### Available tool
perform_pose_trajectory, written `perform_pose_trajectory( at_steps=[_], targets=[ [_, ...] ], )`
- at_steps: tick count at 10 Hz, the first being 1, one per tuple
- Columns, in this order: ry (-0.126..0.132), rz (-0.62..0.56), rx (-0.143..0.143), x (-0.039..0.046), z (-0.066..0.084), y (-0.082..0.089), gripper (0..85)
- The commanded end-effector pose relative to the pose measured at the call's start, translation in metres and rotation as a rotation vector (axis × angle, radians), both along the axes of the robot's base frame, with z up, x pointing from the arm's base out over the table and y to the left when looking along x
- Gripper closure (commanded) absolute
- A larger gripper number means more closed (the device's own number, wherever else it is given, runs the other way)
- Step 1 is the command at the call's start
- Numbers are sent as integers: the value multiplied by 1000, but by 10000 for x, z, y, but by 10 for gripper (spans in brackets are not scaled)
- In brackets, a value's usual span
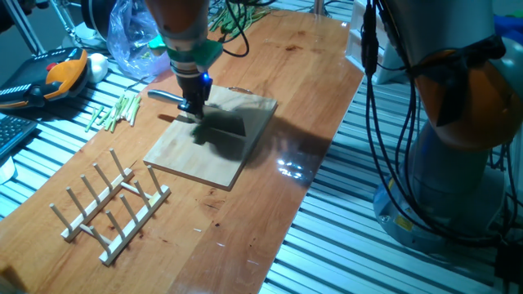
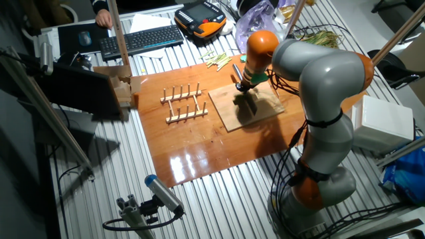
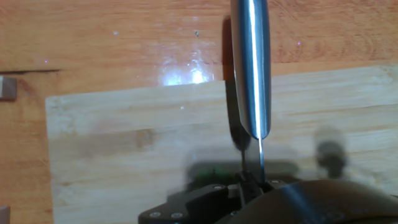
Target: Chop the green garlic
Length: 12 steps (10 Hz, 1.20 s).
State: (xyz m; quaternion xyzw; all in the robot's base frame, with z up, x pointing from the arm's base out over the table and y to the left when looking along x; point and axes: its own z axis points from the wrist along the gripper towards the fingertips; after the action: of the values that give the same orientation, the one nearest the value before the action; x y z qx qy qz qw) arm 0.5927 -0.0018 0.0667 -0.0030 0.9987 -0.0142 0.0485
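Note:
My gripper is shut on a knife with a silvery handle and stands low over the far left part of the wooden cutting board. In the hand view the handle points away and the thin blade is seen edge-on, down at the board. A small bright-green bit of the green garlic shows in the shadow just left of the blade, close to the gripper. The rest of it is hidden. In the other fixed view the gripper is over the board.
A wooden peg rack stands on the table left of the board. Pale yellowish stalk sticks lie at the table's left edge. A plastic bag and leafy greens lie at the back. A keyboard lies further off.

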Motion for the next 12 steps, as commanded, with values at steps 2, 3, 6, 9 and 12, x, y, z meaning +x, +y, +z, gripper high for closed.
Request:
perform_pose_trajectory(
  at_steps=[2, 3, 6, 9, 12],
  targets=[
    [-7, -13, -5, 49, -21, 63, 850],
    [5, -18, -13, 109, 70, 103, 850],
    [29, -19, -10, 105, 183, 106, 850],
    [24, -6, -2, -30, 149, -2, 850],
    [12, -23, 1, -76, 75, 61, 850]
  ],
)
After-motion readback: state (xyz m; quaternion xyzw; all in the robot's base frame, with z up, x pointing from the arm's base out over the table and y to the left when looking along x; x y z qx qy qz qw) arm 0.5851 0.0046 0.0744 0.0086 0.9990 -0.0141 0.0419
